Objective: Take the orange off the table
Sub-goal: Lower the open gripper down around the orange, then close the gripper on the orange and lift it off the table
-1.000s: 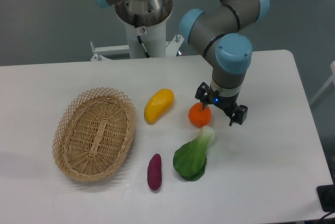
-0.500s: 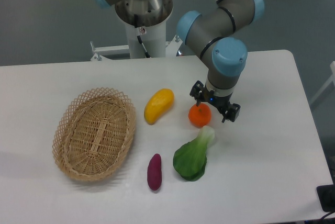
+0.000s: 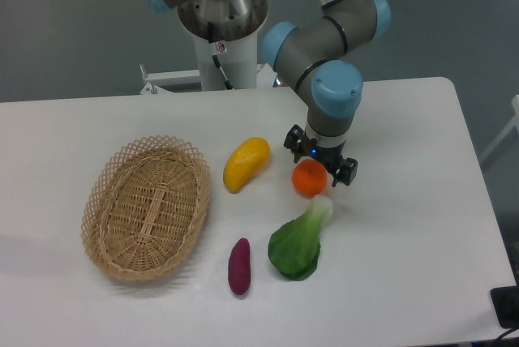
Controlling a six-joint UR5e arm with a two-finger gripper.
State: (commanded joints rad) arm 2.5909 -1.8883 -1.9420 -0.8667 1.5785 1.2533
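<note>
The orange point(image 3: 309, 179) is a small round bright-orange fruit resting on the white table point(image 3: 405, 225), right of centre. My gripper point(image 3: 319, 160) hangs just above and behind it, its two dark fingers spread to the upper left and right of the fruit. The jaws stand open and hold nothing. The gripper body hides no part of the orange.
A yellow mango-like fruit point(image 3: 246, 163) lies left of the orange. A green bok choy point(image 3: 300, 242) lies just below it, nearly touching. A purple sweet potato point(image 3: 239, 265) lies at lower centre. A wicker basket point(image 3: 146, 205) stands on the left.
My gripper has moved left, from the orange's right side to almost directly over it. The orange and the other things have not moved.
</note>
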